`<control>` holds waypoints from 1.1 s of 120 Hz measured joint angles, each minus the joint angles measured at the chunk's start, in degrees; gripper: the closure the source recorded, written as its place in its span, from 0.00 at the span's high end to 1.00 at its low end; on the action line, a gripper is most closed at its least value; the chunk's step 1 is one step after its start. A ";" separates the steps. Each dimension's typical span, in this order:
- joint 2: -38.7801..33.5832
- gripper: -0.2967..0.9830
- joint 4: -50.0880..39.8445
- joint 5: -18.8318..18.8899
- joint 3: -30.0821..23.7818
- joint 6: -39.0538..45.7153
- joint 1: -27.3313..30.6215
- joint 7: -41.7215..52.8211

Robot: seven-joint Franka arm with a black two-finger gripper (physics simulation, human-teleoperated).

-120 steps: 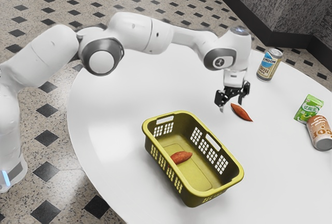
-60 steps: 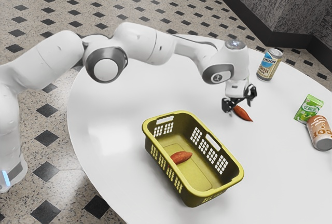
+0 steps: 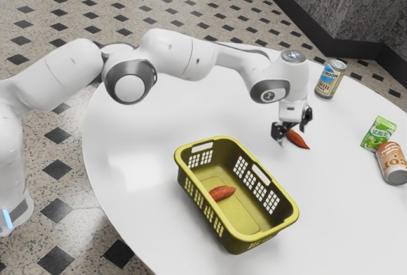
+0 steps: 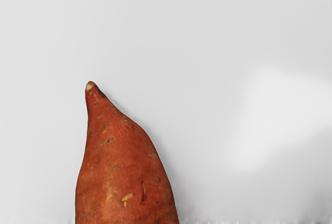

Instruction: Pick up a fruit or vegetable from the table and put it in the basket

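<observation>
Reaching low w/ fingers (image 3: 278, 132) apart at 1 end of loose sweet potato (image 3: 299, 140) on counter (image 3: 152, 119), nr yellow basket (image 3: 232, 244) w/ 2nd sweet potato (image 3: 222, 193) inside, green ctn (image 3: 378, 134) & brown can (image 3: 393, 163) toward ext. view's right.

Glossy white table (image 3: 145, 141), yellow plastic basket (image 3: 290, 219)

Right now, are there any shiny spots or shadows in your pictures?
Exterior view: white glare on the table beside the basket, whose inside looks shaded; wrist view: a pale, soft-edged bright patch on the table, and a faint grey shadow along one side of the sweet potato.
</observation>
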 joint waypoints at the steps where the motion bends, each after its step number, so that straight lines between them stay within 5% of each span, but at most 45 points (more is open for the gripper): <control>1: -0.01 0.77 0.02 0.12 0.00 -0.13 -0.04 -0.19; 72: -1.14 0.77 0.16 1.82 -0.12 -0.16 0.49 -6.99; 132: 1.48 0.64 0.15 1.76 -0.63 6.50 0.47 -6.22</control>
